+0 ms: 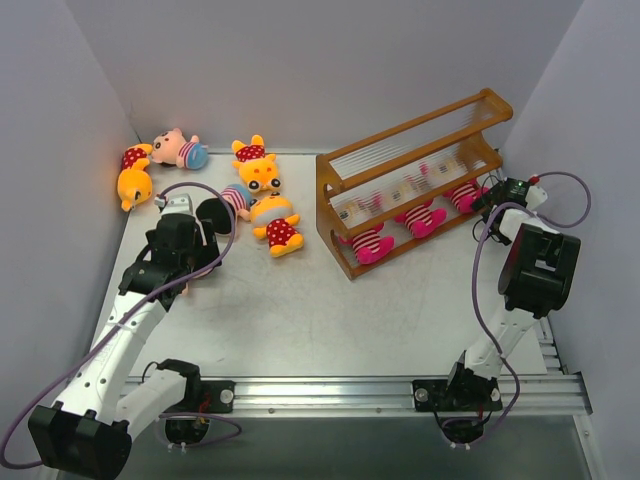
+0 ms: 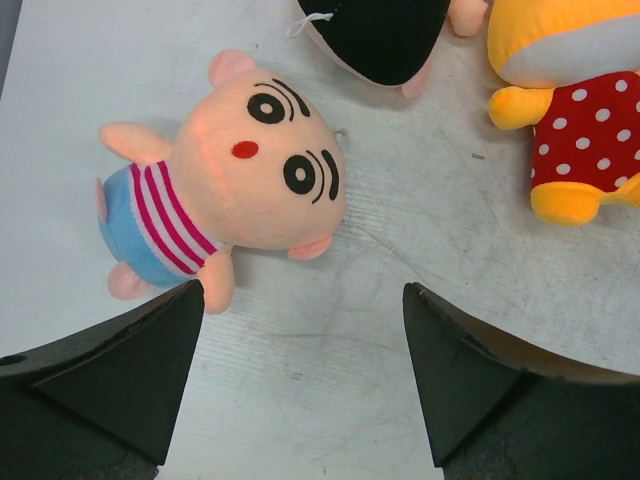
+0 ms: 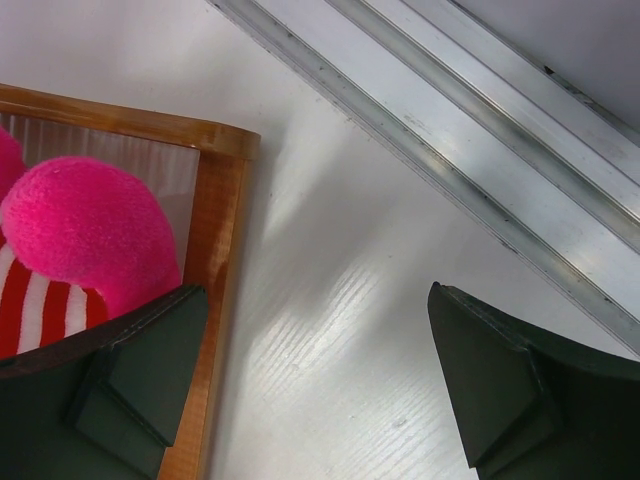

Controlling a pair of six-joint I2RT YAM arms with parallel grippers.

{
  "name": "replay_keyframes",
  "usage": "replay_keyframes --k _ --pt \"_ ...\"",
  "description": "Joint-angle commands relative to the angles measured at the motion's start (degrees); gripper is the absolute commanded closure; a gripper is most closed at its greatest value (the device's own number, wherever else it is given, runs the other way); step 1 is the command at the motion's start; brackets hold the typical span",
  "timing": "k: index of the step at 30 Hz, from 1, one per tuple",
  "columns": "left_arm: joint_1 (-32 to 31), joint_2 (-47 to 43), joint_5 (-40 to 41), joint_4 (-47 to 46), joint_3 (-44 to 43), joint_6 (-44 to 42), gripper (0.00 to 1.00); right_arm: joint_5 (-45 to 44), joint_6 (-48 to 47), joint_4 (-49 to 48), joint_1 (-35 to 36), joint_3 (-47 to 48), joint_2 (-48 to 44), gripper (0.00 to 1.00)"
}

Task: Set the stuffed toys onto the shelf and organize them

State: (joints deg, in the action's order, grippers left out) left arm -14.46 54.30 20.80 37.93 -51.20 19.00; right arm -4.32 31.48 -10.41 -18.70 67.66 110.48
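Left gripper (image 2: 302, 300) sits spread wide just short of the peach-faced boy doll (image 2: 240, 170), lined up for your grab, while your right gripper (image 3: 318, 300) hangs, also spread, by the shelf (image 3: 222, 250) end.

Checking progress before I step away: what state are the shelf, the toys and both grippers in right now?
shelf: upright.
magenta-limbed dolls: three, on its lowest tier.
boy doll: lying face up, ungripped.
yellow bear: lying beside it, loose.
left gripper: open, empty, near the boy doll.
right gripper: open, empty, beside the shelf's end.
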Motion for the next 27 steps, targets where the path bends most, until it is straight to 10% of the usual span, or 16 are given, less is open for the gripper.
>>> replay_keyframes --k 1,27 --pt "0.3 -0.2 0.1 -2.1 -0.2 -0.4 0.11 -3.4 -0.5 1.4 0.2 0.1 -2.1 0.02" --pt "0.3 -3.9 -2.7 -2.6 0.1 0.9 0.11 -3.7 -12.8 20.3 2.3 3.6 -37.9 0.01"
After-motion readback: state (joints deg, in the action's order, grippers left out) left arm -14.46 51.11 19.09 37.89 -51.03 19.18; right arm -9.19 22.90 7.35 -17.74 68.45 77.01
